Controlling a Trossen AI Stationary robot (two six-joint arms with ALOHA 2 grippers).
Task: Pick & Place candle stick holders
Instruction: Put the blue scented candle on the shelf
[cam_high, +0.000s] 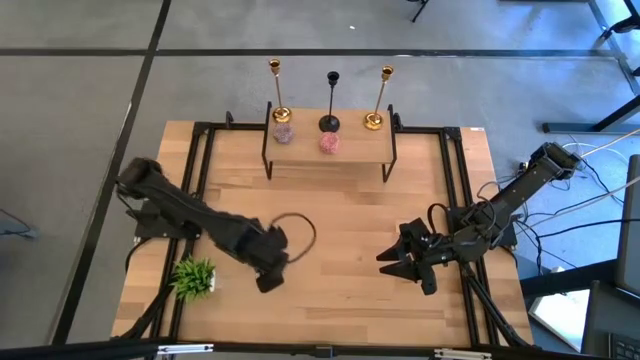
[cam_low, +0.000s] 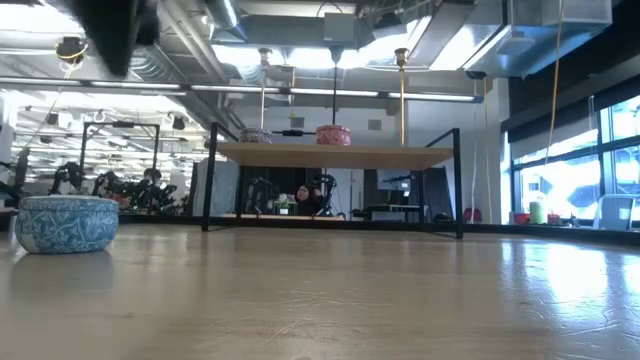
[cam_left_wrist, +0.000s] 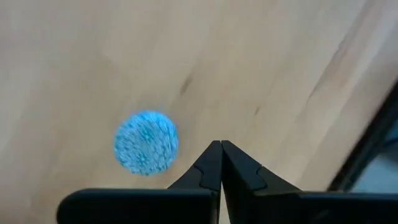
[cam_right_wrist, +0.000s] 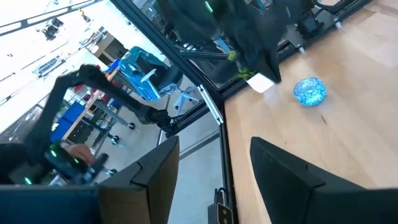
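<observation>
On shelf (cam_high: 330, 150): 2 gold (cam_high: 279, 92), 1 blk candlestick (cam_high: 331, 100) | L end effector (cam_high: 268, 283) pressed together | R (cam_high: 402, 264) spread

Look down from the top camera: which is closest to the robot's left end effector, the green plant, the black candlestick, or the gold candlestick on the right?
From the left end effector:
1. Green plant, just beside it at the table's near left corner.
2. Black candlestick, middle of the raised shelf at the far edge.
3. Right gold candlestick, on the same shelf's right end, slightly farther.

Both arms are dark, jointed and bulky; a black cable (cam_high: 300, 232) loops from the left arm (cam_high: 190, 215).
</observation>
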